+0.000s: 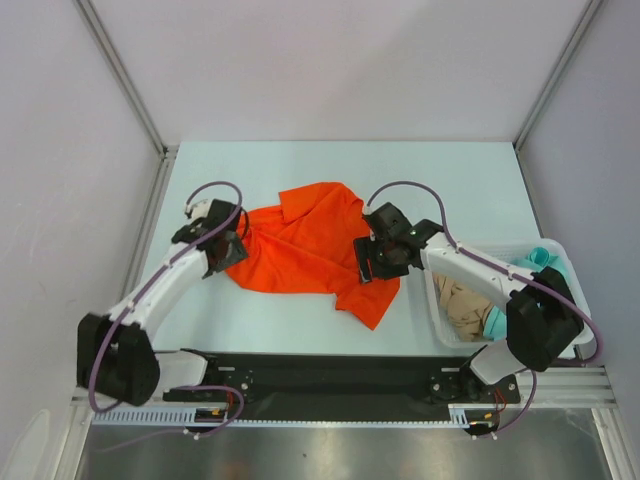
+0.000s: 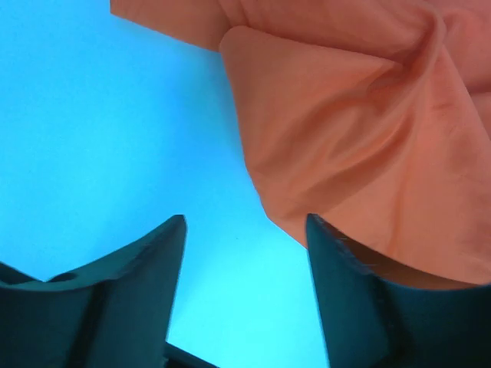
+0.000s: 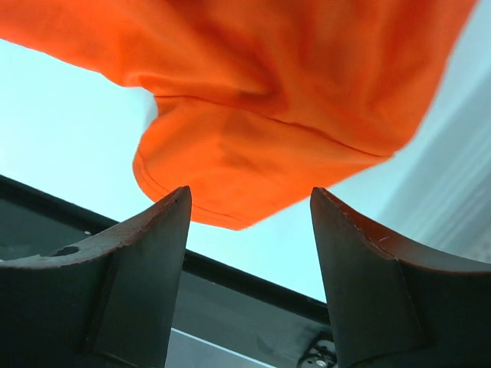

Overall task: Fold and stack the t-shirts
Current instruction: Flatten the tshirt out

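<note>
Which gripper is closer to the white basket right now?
Right. The right gripper hovers at the right edge of the orange shirt, just left of the basket. The left gripper is at the shirt's opposite edge, with the shirt between it and the basket.

Left pincer [image 2: 245,218] stands open just beside the rumpled orange t-shirt [image 2: 360,130] on the table [image 2: 100,130].

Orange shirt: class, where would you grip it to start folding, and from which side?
On the orange shirt, probably the pointed near-right corner, approached from the right: it juts past the crumpled middle, with bare table beside it.
</note>
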`<state>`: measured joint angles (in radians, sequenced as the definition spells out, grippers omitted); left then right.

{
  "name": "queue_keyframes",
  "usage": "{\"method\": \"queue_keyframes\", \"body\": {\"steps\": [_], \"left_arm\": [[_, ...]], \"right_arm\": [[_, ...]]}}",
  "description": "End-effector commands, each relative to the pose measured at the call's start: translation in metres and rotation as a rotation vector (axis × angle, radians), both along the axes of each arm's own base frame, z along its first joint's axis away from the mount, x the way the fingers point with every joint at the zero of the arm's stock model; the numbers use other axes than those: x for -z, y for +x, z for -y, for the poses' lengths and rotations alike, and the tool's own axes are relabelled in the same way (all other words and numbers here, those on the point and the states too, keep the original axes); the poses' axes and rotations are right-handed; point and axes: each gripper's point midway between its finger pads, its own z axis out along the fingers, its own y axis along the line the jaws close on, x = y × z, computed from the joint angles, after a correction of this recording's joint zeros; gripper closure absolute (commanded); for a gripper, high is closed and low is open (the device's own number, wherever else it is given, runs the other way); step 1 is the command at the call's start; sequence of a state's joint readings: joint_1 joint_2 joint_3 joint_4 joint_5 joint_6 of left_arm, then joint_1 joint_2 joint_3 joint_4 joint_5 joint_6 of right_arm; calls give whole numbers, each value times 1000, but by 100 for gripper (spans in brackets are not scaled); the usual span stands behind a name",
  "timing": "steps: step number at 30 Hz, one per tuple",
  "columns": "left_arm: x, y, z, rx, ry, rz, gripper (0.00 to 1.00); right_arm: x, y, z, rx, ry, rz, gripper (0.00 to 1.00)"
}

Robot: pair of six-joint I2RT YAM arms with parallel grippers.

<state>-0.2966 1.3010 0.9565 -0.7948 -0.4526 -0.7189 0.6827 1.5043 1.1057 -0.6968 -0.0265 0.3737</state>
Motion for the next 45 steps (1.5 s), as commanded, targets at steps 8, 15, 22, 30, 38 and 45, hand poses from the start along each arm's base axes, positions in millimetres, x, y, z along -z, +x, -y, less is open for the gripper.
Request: {"method": "queue_keyframes", "body": {"steps": [8, 15, 22, 30, 38, 45], "left_arm": [[57, -1, 3, -30, -241, -75, 41], [84, -3, 3, -70, -301, -160, 45], [88, 16, 16, -27, -370, -55, 58], [59, -57, -24, -235, -132, -175, 100], [9, -24, 39, -53, -220, 12, 99], [-16, 101, 64, 86, 69, -155, 69]], "right_arm": [[27, 2, -20, 15, 17, -92, 30], [32, -16, -17, 24, 43, -123, 30], [24, -22, -14, 26, 58, -104, 30], [23, -26, -10, 14, 59, -94, 30], [18, -28, -11, 27, 85, -90, 30], [18, -30, -1, 60, 96, -100, 30]]}}
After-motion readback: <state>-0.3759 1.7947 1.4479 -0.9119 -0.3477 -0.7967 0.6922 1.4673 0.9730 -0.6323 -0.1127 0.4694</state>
